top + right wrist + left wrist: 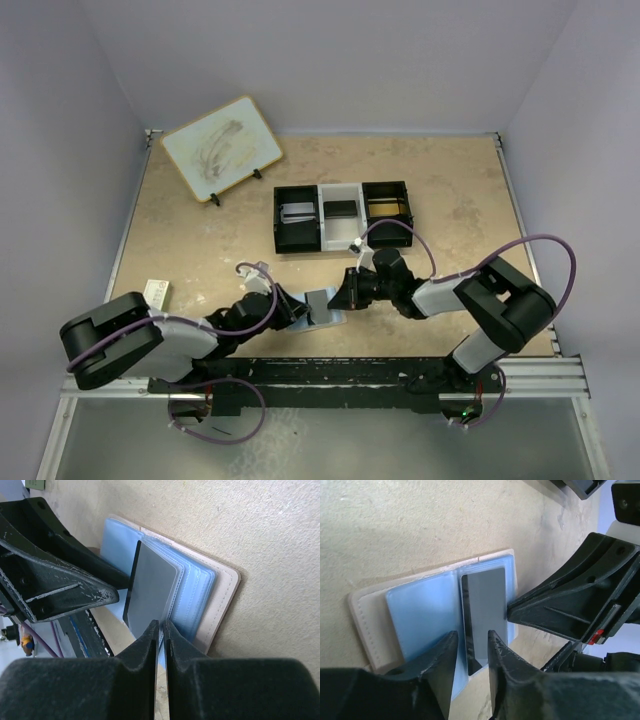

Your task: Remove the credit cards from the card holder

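Note:
The pale-blue card holder [333, 319] lies open on the table between both grippers, its cream edge showing in the left wrist view [420, 615] and the right wrist view [200, 590]. A silvery grey credit card [487, 600] stands up out of its middle. My right gripper [161, 622] is shut on that card's [152, 585] lower corner. The left gripper [472, 635] is open, its fingers either side of the card's other end with a gap. From above, the left gripper [303, 312] and right gripper [347, 292] meet over the holder.
A black-and-white three-compartment tray [380, 242] stands behind, with a silvery card [297, 212] in its left bay and a dark card [342, 210] in the middle one. A wood-framed whiteboard [222, 147] leans at the back left. A small box [157, 291] lies at the left.

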Motion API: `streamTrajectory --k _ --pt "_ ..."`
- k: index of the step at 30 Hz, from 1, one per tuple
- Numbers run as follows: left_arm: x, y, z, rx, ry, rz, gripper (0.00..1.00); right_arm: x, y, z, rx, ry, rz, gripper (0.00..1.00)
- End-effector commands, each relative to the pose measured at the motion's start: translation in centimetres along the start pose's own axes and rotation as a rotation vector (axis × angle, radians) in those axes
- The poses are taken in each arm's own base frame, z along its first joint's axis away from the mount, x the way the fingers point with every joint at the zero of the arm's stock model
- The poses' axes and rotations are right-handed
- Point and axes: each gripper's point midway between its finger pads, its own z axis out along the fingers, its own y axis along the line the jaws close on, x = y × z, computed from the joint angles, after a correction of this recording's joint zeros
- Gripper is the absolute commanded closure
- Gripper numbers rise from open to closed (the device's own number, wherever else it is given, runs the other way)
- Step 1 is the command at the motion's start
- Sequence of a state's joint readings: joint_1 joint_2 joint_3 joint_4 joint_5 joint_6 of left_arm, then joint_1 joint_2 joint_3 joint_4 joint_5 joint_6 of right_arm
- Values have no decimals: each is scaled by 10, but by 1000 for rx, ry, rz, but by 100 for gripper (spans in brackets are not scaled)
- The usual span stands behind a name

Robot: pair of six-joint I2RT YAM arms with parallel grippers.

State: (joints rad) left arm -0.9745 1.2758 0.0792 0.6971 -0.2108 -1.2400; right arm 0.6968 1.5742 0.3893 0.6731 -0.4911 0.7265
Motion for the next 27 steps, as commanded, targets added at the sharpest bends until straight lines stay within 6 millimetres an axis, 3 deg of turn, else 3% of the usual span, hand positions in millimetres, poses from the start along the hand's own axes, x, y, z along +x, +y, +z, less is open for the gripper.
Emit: streamTrajectory --k 1,10,13,17,27 --pt "-1 1 9 -13 -2 -15 68 41 -47 -3 174 119 54 88" --pt "17 11 15 13 43 -186 66 44 -46 -3 160 118 74 88" --pt "21 10 17 32 59 -210 75 46 -46 -3 157 119 77 88" --pt "24 9 18 58 70 -227 100 46 -48 -4 163 119 81 88" --pt "23 20 8 38 58 -217 100 48 -65 -5 240 124 117 88"
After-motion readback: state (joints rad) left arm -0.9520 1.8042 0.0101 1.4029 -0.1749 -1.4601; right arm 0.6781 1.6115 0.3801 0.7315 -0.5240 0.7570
